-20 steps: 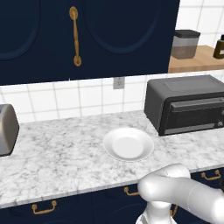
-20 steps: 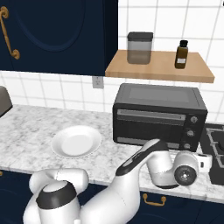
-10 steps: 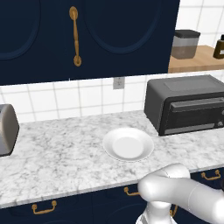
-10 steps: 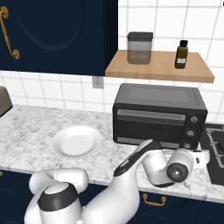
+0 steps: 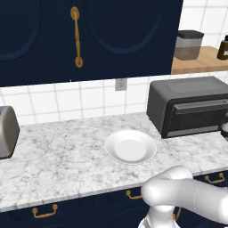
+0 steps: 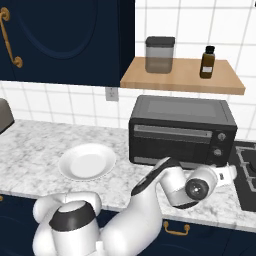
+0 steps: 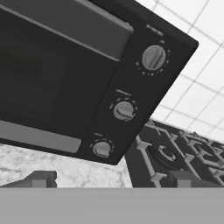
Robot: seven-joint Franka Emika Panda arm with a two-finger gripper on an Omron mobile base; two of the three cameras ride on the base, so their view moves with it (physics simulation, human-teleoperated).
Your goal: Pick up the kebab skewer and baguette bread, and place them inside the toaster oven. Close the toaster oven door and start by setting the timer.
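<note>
A: Well, nearest the camera, the pincer (image 7: pixel 109 179) stands spread as wide as it goes, with nothing between its two dark tips. It hovers low over the marble tabletop (image 5: pixel 58 164), just in front of the right end of the toaster oven (image 6: pixel 182 130).

B: So it faces the controls?

A: Yes. Three round knobs (image 7: pixel 124 110) run down the oven's right edge, close together. That is the first risk: the hand view is rolled, so the tips could close on the wrong knob, or slide off a smooth cap and leave the timer unset.

B: And the toaster oven door (image 6: pixel 170 142)?

A: It looks shut, its grey bar handle along the top. The glass is dark, so one cannot tell whether anything lies inside. The white plate (image 6: pixel 87 162) to the left sits bare, and neither the baguette bread nor the kebab skewer can be located on the tabletop. If they are not inside, a timer turn would start an empty oven.

B: Anything else nearby?

A: The stove grate (image 7: pixel 175 153) sits just beside the oven; a wide swing of the wrist could knock it.

B: Any writing?

A: Faint marks sit above each knob, too small to read. Farther back, the jar (image 6: pixel 160 54) and brown bottle (image 6: pixel 207 62) on the wooden shelf (image 6: pixel 182 77) show no legible label.
</note>
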